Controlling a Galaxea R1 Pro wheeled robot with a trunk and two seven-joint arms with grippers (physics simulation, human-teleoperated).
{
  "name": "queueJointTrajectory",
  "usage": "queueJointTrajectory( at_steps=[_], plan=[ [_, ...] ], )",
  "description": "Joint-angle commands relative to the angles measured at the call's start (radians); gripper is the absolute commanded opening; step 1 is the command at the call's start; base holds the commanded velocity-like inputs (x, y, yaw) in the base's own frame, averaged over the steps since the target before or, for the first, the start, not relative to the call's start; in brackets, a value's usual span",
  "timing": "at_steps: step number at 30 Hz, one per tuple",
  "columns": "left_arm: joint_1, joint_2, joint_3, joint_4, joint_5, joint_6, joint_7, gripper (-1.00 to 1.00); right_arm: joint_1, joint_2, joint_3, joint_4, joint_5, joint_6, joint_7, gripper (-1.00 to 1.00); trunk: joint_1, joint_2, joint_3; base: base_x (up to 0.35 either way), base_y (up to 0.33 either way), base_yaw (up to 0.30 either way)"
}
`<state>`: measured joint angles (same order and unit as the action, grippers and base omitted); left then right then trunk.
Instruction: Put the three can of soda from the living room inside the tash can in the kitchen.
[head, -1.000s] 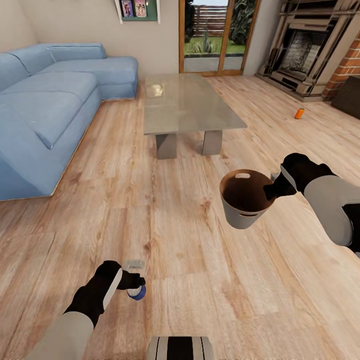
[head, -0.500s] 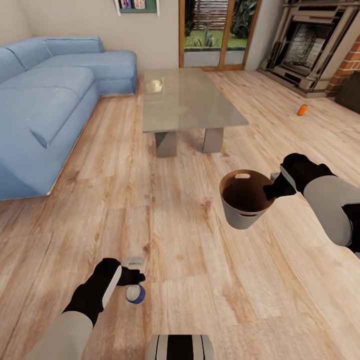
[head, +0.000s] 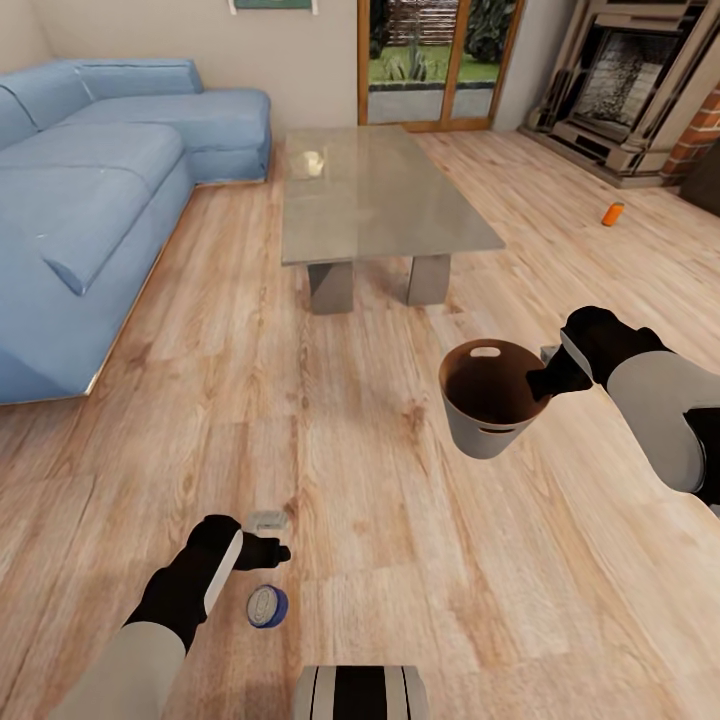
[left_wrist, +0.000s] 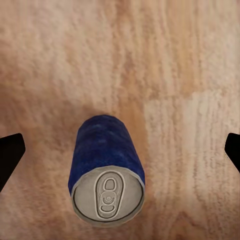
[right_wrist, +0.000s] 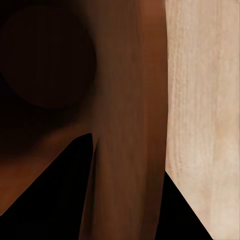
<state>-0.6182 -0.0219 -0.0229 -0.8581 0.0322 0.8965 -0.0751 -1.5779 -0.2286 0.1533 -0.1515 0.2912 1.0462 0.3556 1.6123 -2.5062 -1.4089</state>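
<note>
Standing upright on wood floor (head: 400, 560), blue can (left_wrist: 106, 167), pull-tab end up

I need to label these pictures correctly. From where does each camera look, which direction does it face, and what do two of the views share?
Head view: high on the robot, facing forward and down over the floor; both arms show, the right end effector holding the trash can.
Left wrist view: above the blue can, looking down; the left end effector is open, its fingertips at the edges.
Right wrist view: at the bin's brown inside.
Shared: the blue can, head and left wrist.
</note>
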Motion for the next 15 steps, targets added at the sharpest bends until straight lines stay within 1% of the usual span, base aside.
queueJointTrajectory(
  at_steps=[1, 6, 9, 13, 15],
  plan=[
    [0.0, 0.0, 0.0, 0.0, 0.0, 0.0, 0.0, 1.0, -0.001, 0.0, -0.006, 0.0, -0.01, 0.001, 0.0, -1.0, 0.0, 0.0, -0.001, 0.031, 0.0, 0.0],
    [0.0, 0.0, 0.0, -0.006, 0.0, 0.0, 0.0, 1.0, -0.001, 0.0, -0.006, 0.0, -0.01, 0.001, 0.0, -1.0, 0.0, 0.0, -0.009, 0.013, 0.0, 0.0],
    [0.0, 0.0, 0.0, -0.006, 0.0, 0.0, 0.0, 1.0, -0.001, -0.001, -0.004, 0.0, -0.01, 0.001, 0.0, -1.0, 0.001, -0.001, -0.025, 0.003, 0.0, 0.0],
    [0.0, 0.004, 0.001, -0.006, 0.003, 0.012, 0.0, 1.0, -0.001, -0.001, 0.016, 0.0, -0.01, 0.001, 0.0, -1.0, 0.003, -0.002, -0.047, 0.001, 0.0, 0.0],
    [0.0, 0.005, 0.0, -0.005, 0.003, 0.019, 0.0, 1.0, -0.001, -0.001, 0.019, 0.0, -0.01, 0.001, 0.0, -1.0, 0.004, -0.002, -0.058, 0.0, 0.0, 0.0]
  ],
)
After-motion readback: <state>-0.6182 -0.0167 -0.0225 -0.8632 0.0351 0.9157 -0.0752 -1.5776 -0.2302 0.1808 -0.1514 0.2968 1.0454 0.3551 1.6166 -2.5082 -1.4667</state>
